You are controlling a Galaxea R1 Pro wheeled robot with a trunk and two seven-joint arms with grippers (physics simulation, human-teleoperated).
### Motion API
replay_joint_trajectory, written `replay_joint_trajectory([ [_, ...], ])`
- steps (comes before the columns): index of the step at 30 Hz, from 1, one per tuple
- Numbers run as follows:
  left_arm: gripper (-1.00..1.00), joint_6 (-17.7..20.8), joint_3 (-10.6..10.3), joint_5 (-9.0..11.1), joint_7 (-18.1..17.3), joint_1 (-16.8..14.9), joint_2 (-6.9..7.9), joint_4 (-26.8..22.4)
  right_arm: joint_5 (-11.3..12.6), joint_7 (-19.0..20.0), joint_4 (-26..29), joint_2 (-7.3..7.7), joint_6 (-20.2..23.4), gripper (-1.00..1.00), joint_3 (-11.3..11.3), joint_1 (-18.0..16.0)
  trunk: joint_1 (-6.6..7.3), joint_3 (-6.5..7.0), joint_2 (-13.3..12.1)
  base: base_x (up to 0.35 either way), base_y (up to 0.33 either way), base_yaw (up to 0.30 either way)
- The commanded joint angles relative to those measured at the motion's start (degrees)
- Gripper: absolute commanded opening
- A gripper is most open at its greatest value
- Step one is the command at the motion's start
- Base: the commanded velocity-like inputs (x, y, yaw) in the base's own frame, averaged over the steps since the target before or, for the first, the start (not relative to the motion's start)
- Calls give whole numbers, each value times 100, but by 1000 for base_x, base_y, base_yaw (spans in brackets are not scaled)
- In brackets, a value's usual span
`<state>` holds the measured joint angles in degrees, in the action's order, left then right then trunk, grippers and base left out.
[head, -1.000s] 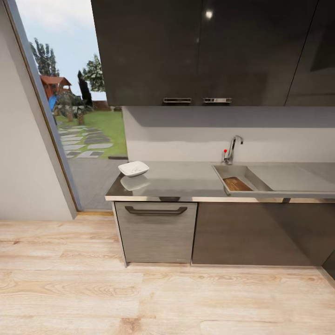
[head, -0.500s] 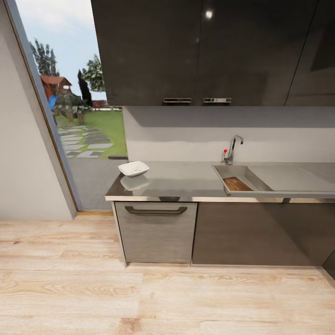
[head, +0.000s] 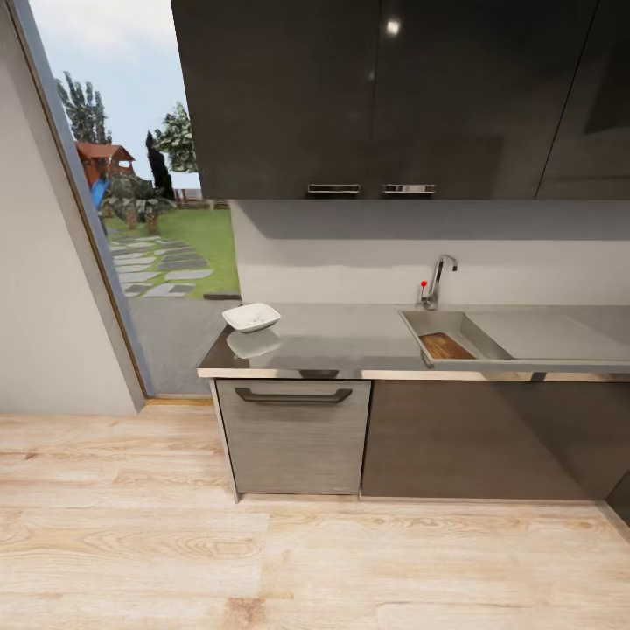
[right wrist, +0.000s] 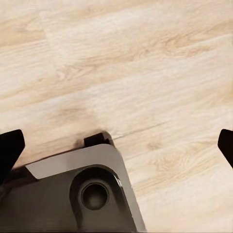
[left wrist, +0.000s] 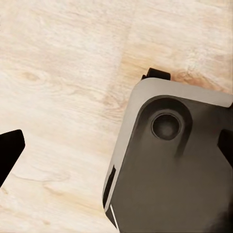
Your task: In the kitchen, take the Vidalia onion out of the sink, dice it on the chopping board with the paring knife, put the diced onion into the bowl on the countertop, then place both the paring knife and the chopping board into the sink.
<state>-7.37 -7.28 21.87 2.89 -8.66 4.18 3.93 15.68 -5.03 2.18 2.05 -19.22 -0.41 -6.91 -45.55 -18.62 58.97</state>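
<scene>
The white square-rimmed bowl [head: 251,317] stands at the left end of the grey steel countertop [head: 350,343]. To its right is the sink [head: 462,327] with a chrome faucet [head: 438,278]. The brown chopping board [head: 446,346] lies in the basin's near part. The Vidalia onion and the paring knife are hidden from here. I cannot make out what is in the bowl. My left gripper [left wrist: 116,150] and right gripper [right wrist: 118,148] both hang open over the wooden floor, dark fingertips [left wrist: 9,151] [right wrist: 9,150] far apart, nothing between them.
Dark cabinets [head: 385,96] hang above the counter, and a handled drawer front [head: 293,437] sits under the bowl. A tall glass opening [head: 131,192] to a garden lies at left. Light wood floor [head: 262,560] separates me from the counter. My own dark base [left wrist: 170,170] shows below both wrists.
</scene>
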Motion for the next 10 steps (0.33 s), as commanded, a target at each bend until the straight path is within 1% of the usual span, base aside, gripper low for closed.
replay_joint_trajectory([
  [1, 100, -35, -50, 41, 2, -7, 0, 24, 15, -6, -1, -45, -15, 100, -6, -4, 0, -7, 4, 0, 0, 0],
  [4, 100, -36, -53, 42, 1, -7, 3, 28, 9, -6, 7, -111, -14, 100, -5, -3, 0, -7, 4, 0, 0, 0],
  [10, 100, -36, -54, 43, 1, -6, -4, 22, 6, 0, 25, -123, -20, 100, -13, -3, 0, -7, 4, 0, 0, 0],
])
